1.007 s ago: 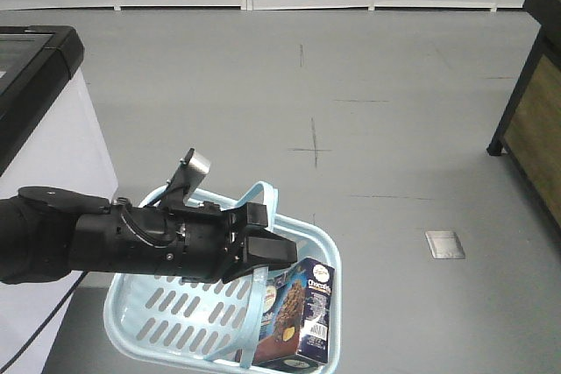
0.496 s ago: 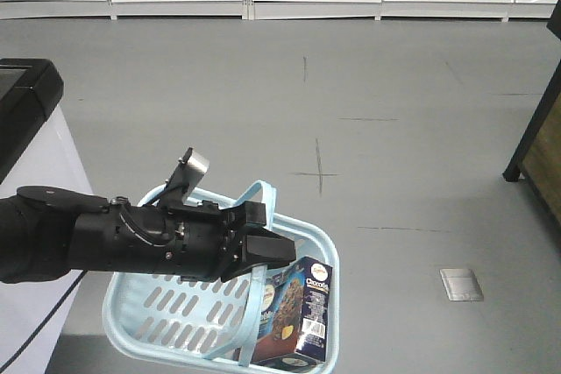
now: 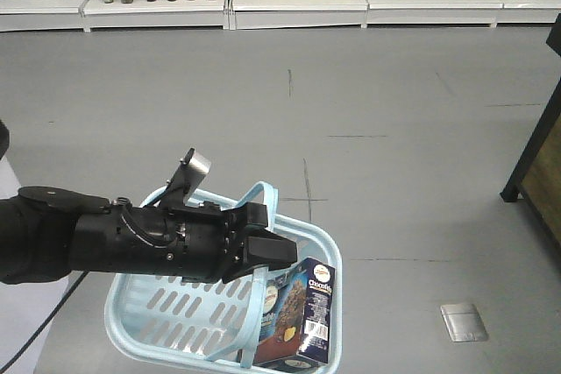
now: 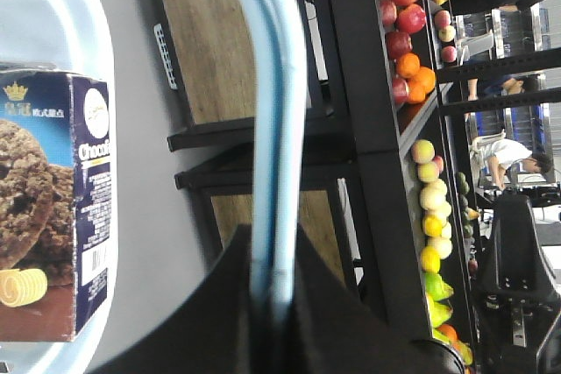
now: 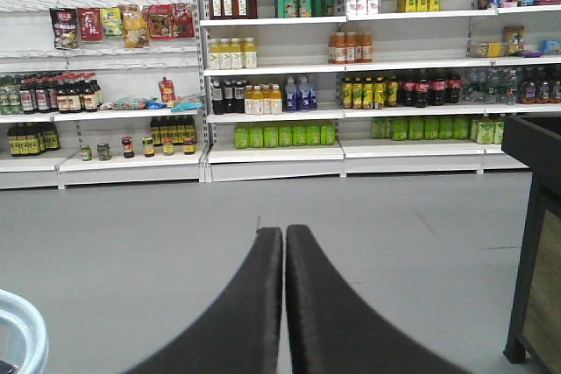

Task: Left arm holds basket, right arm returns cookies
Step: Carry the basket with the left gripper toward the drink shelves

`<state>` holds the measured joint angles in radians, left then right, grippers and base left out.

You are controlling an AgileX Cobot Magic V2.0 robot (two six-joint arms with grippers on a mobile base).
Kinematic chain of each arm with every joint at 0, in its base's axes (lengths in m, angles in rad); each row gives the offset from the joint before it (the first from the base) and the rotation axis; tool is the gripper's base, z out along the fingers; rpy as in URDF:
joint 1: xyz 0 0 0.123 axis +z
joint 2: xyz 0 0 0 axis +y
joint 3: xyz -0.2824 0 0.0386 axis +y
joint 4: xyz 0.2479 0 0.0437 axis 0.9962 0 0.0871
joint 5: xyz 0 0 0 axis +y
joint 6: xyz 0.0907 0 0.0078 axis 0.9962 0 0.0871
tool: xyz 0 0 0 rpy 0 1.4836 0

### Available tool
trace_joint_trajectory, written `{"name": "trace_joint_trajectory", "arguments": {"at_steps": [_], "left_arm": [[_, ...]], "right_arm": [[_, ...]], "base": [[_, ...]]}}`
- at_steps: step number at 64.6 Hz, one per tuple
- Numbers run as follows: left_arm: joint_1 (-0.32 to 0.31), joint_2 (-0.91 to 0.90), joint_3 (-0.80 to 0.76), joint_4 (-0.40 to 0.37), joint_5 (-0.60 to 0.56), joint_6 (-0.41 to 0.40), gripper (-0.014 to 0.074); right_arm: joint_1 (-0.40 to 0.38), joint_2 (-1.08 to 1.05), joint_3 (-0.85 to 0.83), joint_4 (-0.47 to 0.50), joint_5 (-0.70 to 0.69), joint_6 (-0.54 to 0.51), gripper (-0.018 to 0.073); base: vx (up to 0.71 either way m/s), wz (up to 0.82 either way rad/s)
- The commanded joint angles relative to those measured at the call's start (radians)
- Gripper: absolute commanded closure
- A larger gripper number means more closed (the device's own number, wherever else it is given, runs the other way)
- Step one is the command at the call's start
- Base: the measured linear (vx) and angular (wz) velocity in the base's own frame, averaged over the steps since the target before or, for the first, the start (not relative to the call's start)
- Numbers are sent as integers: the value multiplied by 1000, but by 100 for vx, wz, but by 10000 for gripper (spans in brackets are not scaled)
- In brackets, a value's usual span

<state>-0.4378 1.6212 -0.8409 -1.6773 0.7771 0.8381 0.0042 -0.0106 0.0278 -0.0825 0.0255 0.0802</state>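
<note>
The left gripper point(image 3: 279, 253) clamps the strap handle point(image 3: 261, 194) of the basket point(image 3: 175, 317); the cookies point(image 3: 298, 313) sit inside, near right, not yet returned. The right gripper point(image 5: 284, 304), pinched together and empty, faces the far shelves point(image 5: 280, 151).

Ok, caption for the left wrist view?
Left arm's jaws clamp the basket handle, cookie box inside, fruit shelves beyond.

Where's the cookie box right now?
Front view: the cookies stand inside the basket at its right end, just below the left hand, which grips the handle.
</note>
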Motion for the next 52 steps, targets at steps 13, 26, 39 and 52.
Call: {"name": "trace_joint_trajectory", "arguments": {"at_steps": [13, 26, 39, 52], "left_arm": [[-3, -51, -27, -72, 58, 12, 604], [-3, -51, -27, -72, 58, 12, 604], [-3, -51, -27, -72, 58, 12, 604], [-3, -51, -27, -72, 58, 12, 604]], "right_arm": [[-4, -11, 3, -7, -75, -4, 567], [-4, -11, 3, -7, -75, -4, 567], [-4, -11, 3, -7, -75, -4, 567], [-4, -11, 3, -7, -75, -4, 567]], "base": [[35, 1], [35, 5], [33, 5], [31, 3]]}}
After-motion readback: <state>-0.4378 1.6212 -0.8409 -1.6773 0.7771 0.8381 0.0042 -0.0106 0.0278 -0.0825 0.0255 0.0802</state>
